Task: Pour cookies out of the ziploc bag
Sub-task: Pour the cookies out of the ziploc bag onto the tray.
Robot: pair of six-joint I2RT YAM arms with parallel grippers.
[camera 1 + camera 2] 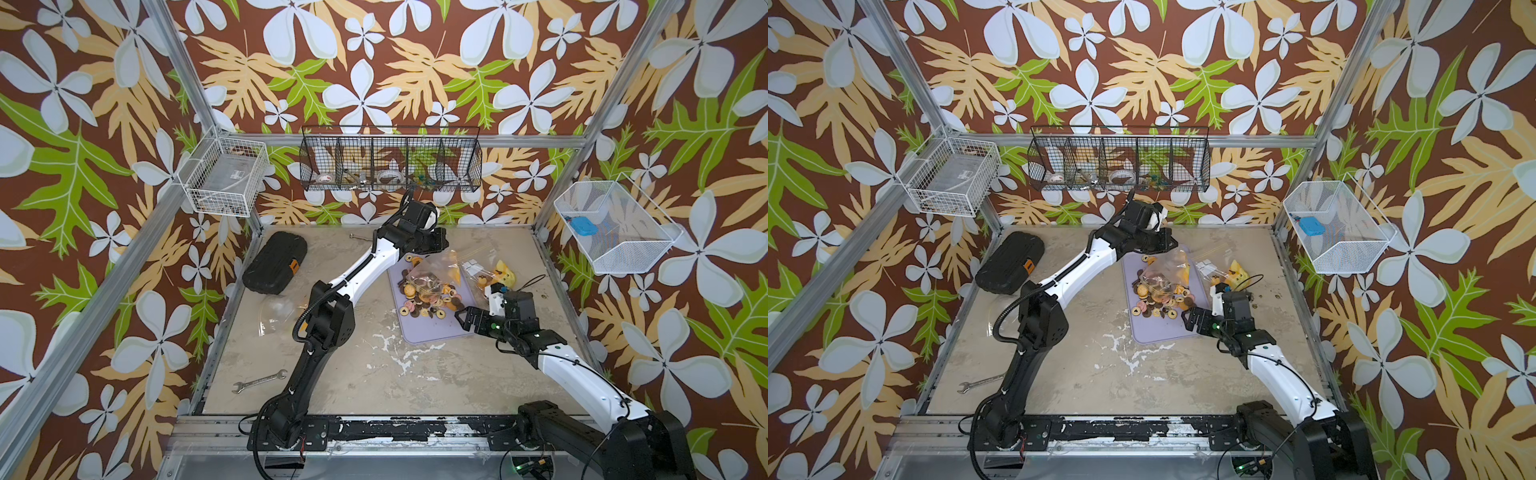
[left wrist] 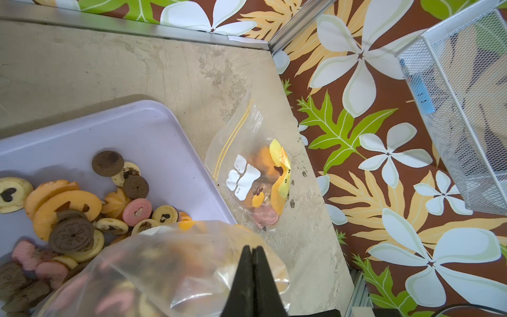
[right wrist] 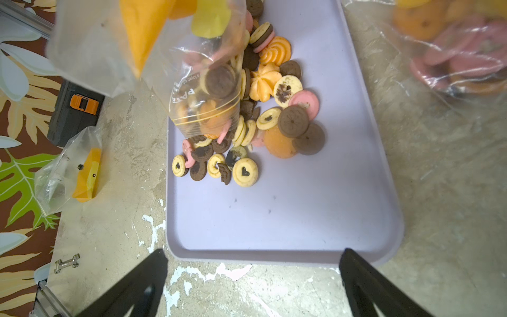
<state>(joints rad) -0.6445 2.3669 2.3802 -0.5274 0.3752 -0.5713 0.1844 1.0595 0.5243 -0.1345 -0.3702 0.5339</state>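
Cookies [image 1: 432, 293] are seen heaped on the 12 o'clock half of a lavender tray [image 1: 434, 334], which is set on the counter [image 1: 353, 374] just toward 2 o'clock of its middle. Dark brown, pale yellow, pink and orange swirl biscuits are mixed in the pile, and several are stamped with a dark heart. The ziploc bag [image 1: 434, 266] is held tilted over the pile, with its yellow-lined zip end turned down at the heap toward 7 o'clock and its closed end raised toward 1 o'clock. More cookies can be made out inside it, bunched at the mouth. The left tool [image 2: 252, 248] is pinched tight on the raised plastic of that bag, its jaws pressed together with only the film between them. The right tool [image 3: 253, 259] is spread wide with nothing in it and is poised at the tray's 4 o'clock edge, clear of the cookies. A second clear bag [image 1: 496, 272], with orange, pink and yellow contents, is laid flat on the counter at 2 o'clock of the tray. A black case [image 1: 274, 266] is found near the counter's 10 o'clock corner, and a wrench [image 1: 259, 381] toward 7 o'clock
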